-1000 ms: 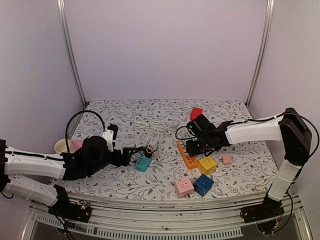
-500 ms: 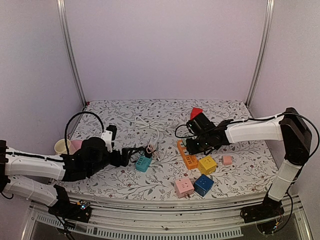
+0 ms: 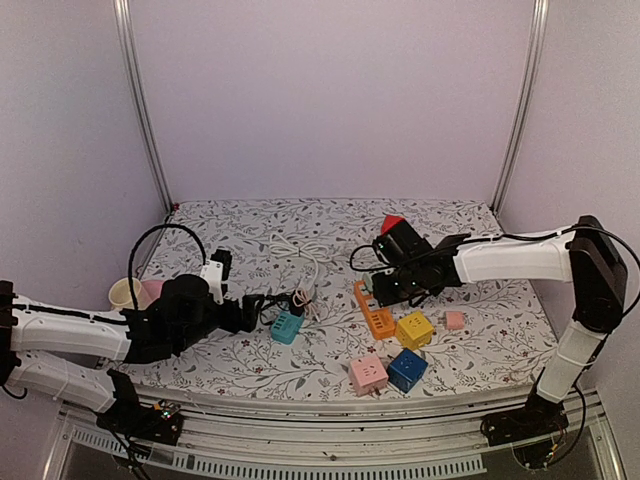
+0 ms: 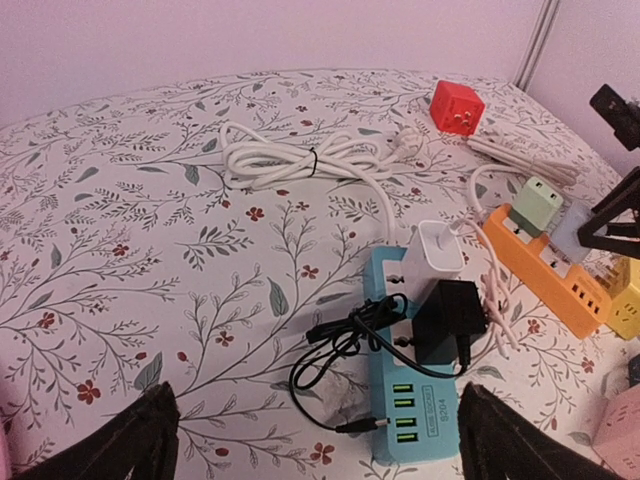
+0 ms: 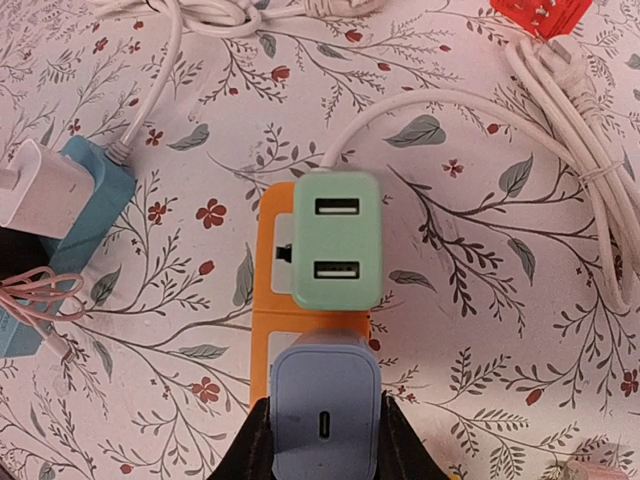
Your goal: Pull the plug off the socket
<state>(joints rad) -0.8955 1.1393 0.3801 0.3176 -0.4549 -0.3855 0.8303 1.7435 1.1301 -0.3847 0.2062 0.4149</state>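
Note:
An orange socket strip lies on the floral table, carrying a mint-green USB plug; nearer the camera is a blue-grey plug. My right gripper is shut on the blue-grey plug, one black finger pressed to each side; the plug is now up off the strip. From above, the right gripper is at the strip's far end. My left gripper stands open over a teal socket strip, which holds a black adapter and a white plug.
Yellow, blue and pink socket cubes lie in front of the orange strip, a small pink block to its right. A red cube and coiled white cables lie farther back. Cups stand at the left edge.
My right gripper's fingers have closed in onto the blue-grey plug and the arm has shifted slightly. The left arm has barely moved and stays open.

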